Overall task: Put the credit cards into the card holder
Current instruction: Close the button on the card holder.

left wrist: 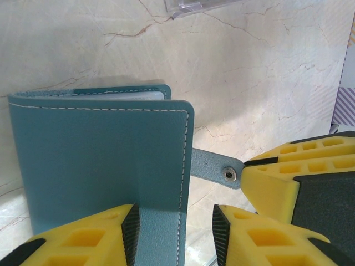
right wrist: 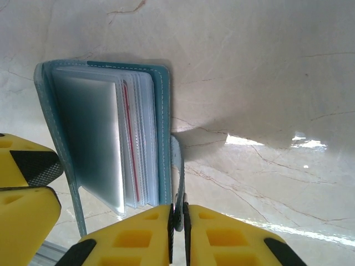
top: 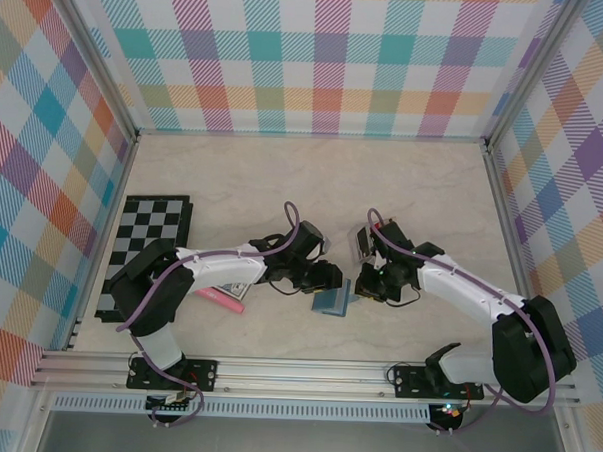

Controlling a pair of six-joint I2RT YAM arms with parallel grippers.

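The teal card holder stands on the table between the two arms, its covers partly open. In the right wrist view its clear sleeves fan out, and a thin red edge, seemingly one of the credit cards, sits in one sleeve. My right gripper is shut on the holder's snap strap. My left gripper is half open at the outer cover. The cover's stitched edge lies between its fingers, and the right pad is clear of it.
A pink stick lies under the left arm. A black-and-white checkered board rests at the left wall. A clear plastic box sits behind the right gripper. A clear plastic edge lies beyond the holder.
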